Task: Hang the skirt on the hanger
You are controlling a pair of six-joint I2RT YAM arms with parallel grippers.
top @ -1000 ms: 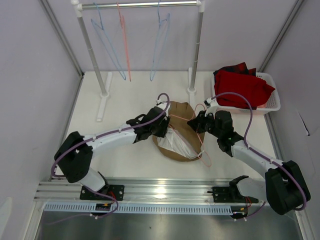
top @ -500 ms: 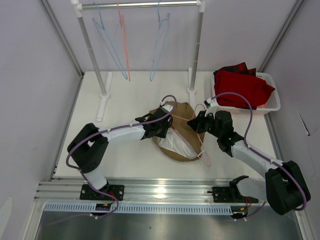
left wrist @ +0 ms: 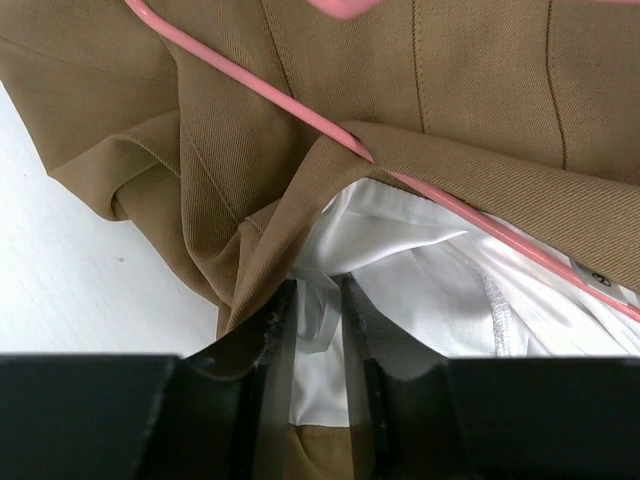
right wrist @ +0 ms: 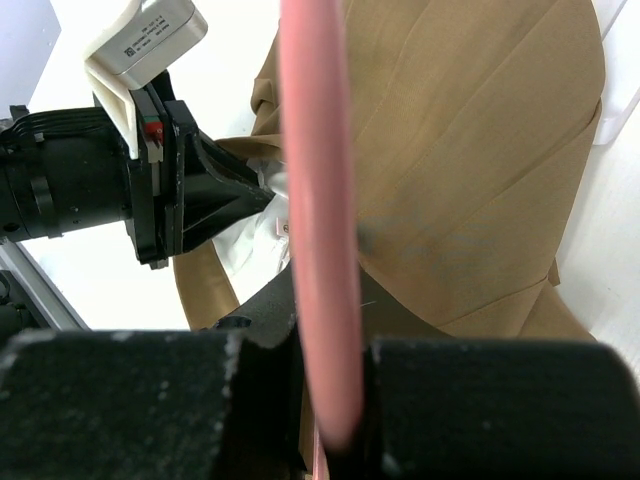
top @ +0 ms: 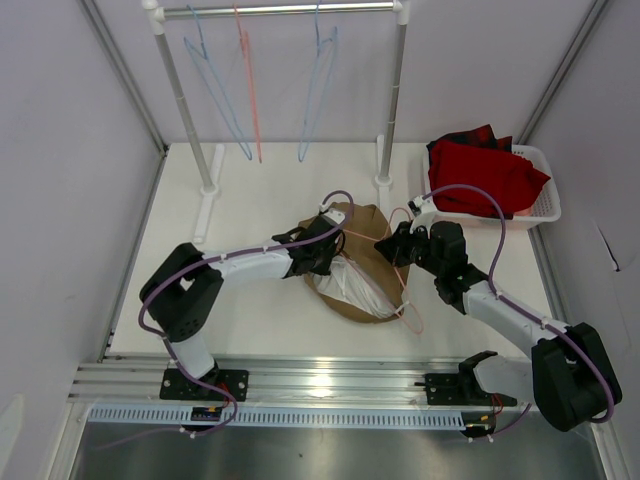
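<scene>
The tan-brown skirt (top: pixel 366 226) lies crumpled mid-table with its pale lining (top: pixel 352 283) turned out. The salmon-pink hanger (top: pixel 405 297) lies across it, one wire passing under the waist edge (left wrist: pixel 350 140). My left gripper (top: pixel 333 262) is at the skirt's left edge. In the left wrist view its jaws (left wrist: pixel 312 300) stand narrow, closing around a fold of white lining (left wrist: pixel 430 280). My right gripper (top: pixel 388 243) is at the skirt's upper right, shut on the hanger's wire (right wrist: pixel 315 200), which runs up between its fingers (right wrist: pixel 330 400) over the skirt (right wrist: pixel 470 150).
A white basket (top: pixel 541 206) with red cloth stands at the back right. Behind the skirt is a clothes rack (top: pixel 280 10) with two light blue hangers (top: pixel 225 100) (top: pixel 320 90) and a pink one (top: pixel 248 80). Its posts stand on the table (top: pixel 210 185) (top: pixel 383 180).
The left arm's elbow has moved away from the table's left edge, and its gripper has pushed slightly into the skirt's lining while its jaws narrowed. The right arm and hanger have not moved.
</scene>
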